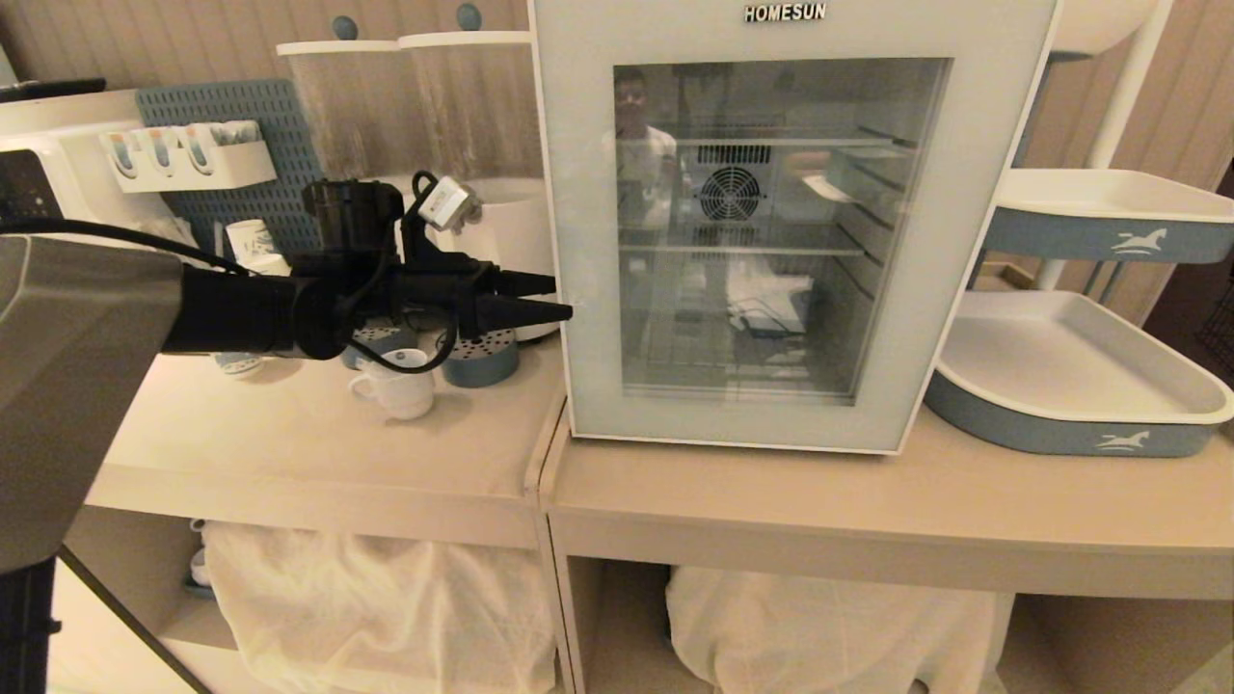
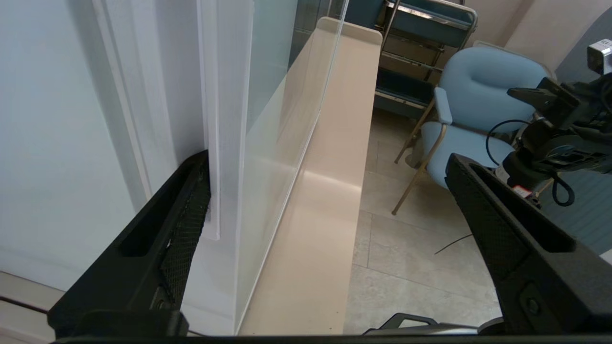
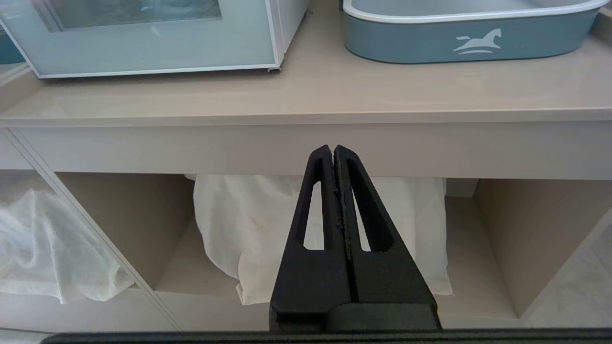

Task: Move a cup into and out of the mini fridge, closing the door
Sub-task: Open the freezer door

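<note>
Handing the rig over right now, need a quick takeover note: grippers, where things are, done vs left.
Left gripper: open, fingertips at the left edge of the mini fridge door; one finger sits by the door's side edge, nothing held.
Right gripper: shut, empty, parked low in front of the counter.
Cup: on the counter left of the fridge, under the left arm.
Door looks closed; no cup visible inside the fridge.
Left: open the door, put the cup in, take it out, close the door.
</note>
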{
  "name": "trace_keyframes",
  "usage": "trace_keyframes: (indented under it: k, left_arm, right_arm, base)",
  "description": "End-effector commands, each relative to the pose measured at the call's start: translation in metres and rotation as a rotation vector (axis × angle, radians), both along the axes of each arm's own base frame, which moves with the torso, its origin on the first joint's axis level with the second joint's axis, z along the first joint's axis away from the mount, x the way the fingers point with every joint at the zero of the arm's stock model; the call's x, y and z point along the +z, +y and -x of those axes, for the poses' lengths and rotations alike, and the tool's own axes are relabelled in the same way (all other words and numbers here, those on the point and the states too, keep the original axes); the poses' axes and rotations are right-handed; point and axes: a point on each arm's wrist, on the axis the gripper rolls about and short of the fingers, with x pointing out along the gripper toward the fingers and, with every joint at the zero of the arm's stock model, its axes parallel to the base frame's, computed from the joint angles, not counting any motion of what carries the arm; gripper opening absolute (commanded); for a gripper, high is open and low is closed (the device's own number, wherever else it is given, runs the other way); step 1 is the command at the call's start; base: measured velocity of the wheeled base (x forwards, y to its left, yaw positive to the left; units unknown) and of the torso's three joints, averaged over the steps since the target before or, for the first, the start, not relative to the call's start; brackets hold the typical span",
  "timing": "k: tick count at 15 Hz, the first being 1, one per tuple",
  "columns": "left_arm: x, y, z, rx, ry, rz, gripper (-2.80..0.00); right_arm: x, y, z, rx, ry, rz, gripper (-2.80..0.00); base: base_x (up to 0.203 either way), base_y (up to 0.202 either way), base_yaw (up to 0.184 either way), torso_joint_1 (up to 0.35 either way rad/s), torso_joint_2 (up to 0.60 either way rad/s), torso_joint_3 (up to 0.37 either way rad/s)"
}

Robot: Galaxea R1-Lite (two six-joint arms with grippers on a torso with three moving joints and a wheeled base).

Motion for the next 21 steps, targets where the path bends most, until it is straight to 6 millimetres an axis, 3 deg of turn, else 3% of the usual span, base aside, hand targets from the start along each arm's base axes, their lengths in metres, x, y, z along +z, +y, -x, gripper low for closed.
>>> trace_keyframes:
  k: [1, 10, 15, 21]
  left_arm:
    - [0.006, 0.001, 0.007, -0.024, 0.000, 0.005, 0.00]
    - [0.018, 0.011, 0.056, -0.071, 0.027, 0.006, 0.00]
    - [0.026, 0.011, 0.099, -0.095, 0.021, 0.002, 0.00]
    - [0.032, -0.006, 0.166, -0.189, 0.017, -0.004, 0.00]
  right_arm:
    - [0.000, 0.000, 0.000, 0.000, 0.000, 0.000, -2.80]
    - [0.000, 0.000, 0.000, 0.002, 0.009, 0.000, -2.80]
    - [0.000, 0.000, 0.000, 0.002, 0.009, 0.000, -2.80]
    - [0.000, 0.000, 0.000, 0.001, 0.009, -0.002, -2.80]
  base:
    - [0.000, 0.000, 0.000, 0.000, 0.00, 0.000]
    - [0.000, 0.000, 0.000, 0.000, 0.00, 0.000]
    - [0.000, 0.000, 0.000, 0.000, 0.00, 0.000]
    - [0.000, 0.000, 0.000, 0.000, 0.00, 0.000]
